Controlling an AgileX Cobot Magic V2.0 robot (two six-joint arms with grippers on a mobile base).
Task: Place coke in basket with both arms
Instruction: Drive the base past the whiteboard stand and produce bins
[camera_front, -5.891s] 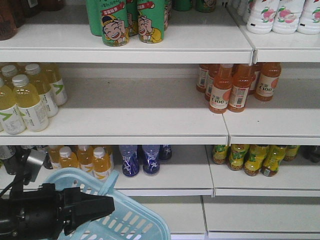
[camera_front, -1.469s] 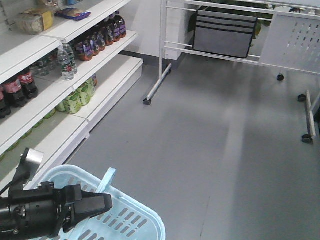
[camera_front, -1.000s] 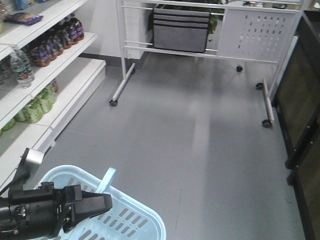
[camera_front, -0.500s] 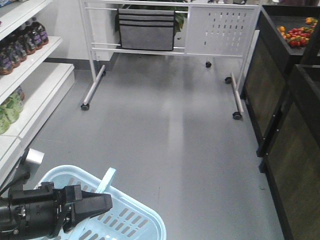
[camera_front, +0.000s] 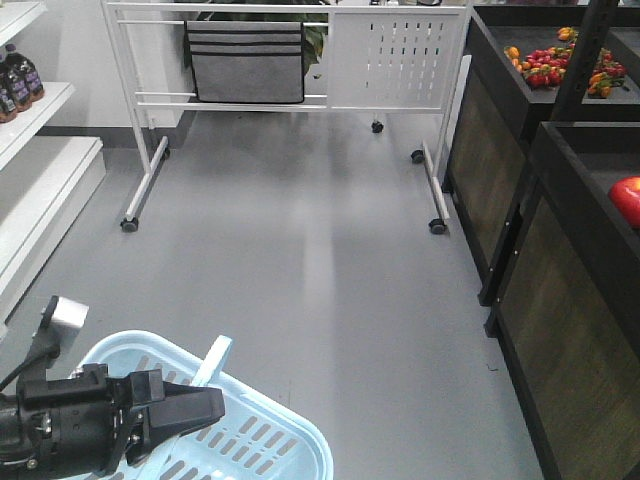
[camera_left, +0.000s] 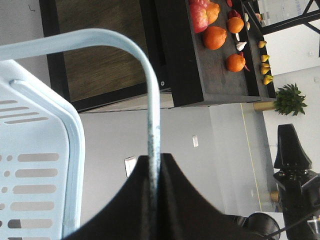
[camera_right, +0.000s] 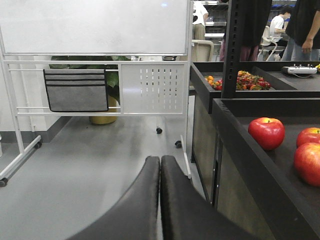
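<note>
The light blue basket (camera_front: 262, 440) hangs at the bottom left of the front view, above the grey floor. My left gripper (camera_front: 218, 404) is shut on its flat handle (camera_front: 212, 360). In the left wrist view the handle (camera_left: 149, 95) runs as a thin edge down between the two closed black fingers (camera_left: 175, 200) of the left gripper (camera_left: 154, 161), with the slotted basket wall (camera_left: 35, 170) to the left. In its own wrist view my right gripper (camera_right: 160, 160) is shut, fingers pressed together with nothing between them. The coke is out of view.
A white wheeled rack with a grey fabric pouch (camera_front: 245, 62) stands across the far floor. Black produce stands (camera_front: 540, 260) line the right, holding red apples (camera_right: 266, 132) and oranges (camera_left: 216, 37). White shelving (camera_front: 40, 180) edges the left.
The whole view has swung right: the drink shelves slid off to the left and the black produce stands came in at the right. The left gripper still holds the basket handle.
</note>
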